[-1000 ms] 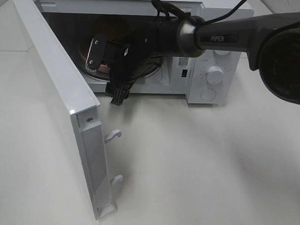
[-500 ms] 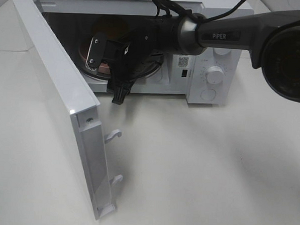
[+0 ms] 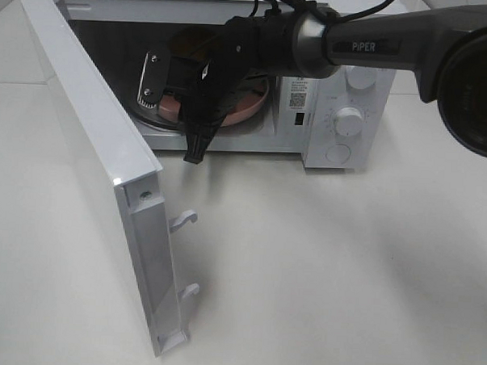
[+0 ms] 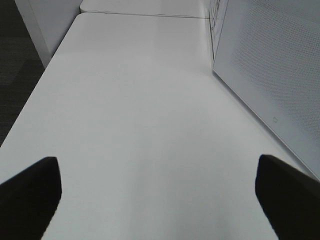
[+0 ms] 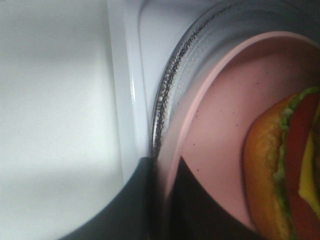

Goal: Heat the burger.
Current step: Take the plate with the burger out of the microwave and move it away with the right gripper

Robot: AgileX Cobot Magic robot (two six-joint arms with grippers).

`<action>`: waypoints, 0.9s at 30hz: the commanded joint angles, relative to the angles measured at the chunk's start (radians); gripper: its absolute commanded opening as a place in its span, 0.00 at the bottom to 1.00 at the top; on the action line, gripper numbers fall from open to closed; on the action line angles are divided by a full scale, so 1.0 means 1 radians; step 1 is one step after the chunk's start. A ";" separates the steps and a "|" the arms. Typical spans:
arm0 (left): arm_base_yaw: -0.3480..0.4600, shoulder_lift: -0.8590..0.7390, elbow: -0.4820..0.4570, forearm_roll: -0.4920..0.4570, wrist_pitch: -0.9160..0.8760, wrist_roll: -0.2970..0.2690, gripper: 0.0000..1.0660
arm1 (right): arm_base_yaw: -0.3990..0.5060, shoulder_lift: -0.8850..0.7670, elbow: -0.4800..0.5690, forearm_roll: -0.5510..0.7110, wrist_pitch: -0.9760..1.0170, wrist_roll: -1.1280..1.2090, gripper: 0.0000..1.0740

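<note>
The burger stands on a pink plate over the glass turntable inside the open microwave. In the right wrist view my right gripper is shut on the plate's rim, one dark finger on each side of it. From the high camera the right gripper reaches into the oven's mouth and hides most of the burger; part of the pink plate shows beside it. My left gripper hangs open over bare table, nothing between its fingers.
The microwave's door swings far out to the left toward the table's front, its latch hooks pointing right. The same door stands close beside my left gripper. The control knobs are on the oven's right side.
The right gripper has shut on the plate's rim and shifted a little up and right. The pink plate now shows further to the right inside the oven. The left gripper has not moved.
</note>
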 commanded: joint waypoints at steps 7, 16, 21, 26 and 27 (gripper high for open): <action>0.003 -0.012 0.003 0.000 -0.016 -0.004 0.92 | -0.004 -0.021 0.002 0.000 0.148 -0.027 0.00; 0.003 -0.012 0.003 0.000 -0.016 -0.004 0.92 | 0.008 -0.081 0.002 0.010 0.269 -0.105 0.00; 0.003 -0.012 0.003 0.000 -0.016 -0.004 0.92 | 0.008 -0.105 0.002 0.001 0.341 -0.117 0.00; 0.003 -0.012 0.003 0.000 -0.016 -0.004 0.92 | 0.008 -0.108 0.002 0.001 0.365 -0.117 0.00; 0.003 -0.012 0.003 0.000 -0.016 -0.004 0.92 | 0.010 -0.108 0.002 0.001 0.368 -0.117 0.00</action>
